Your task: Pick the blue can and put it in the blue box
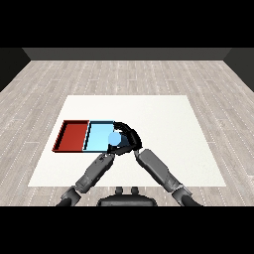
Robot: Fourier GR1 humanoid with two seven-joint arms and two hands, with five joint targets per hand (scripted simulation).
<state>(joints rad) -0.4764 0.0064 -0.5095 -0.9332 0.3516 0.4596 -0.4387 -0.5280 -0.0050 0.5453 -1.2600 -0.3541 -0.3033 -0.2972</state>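
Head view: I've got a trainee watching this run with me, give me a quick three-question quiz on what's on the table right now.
1. True or false: the red tray lies to the view's left of the light blue tray.
2. Which hand curls round the blue can? A) left hand B) right hand C) neither
3. Fill in: the can sits at the blue tray's ______ edge, as the view shows it.

Key
1. True; the two trays lie side by side on the white table.
2. B; the right hand arcs round the can, while the left hand sits just below it.
3. Right; whether the can already rests inside the tray cannot be told.
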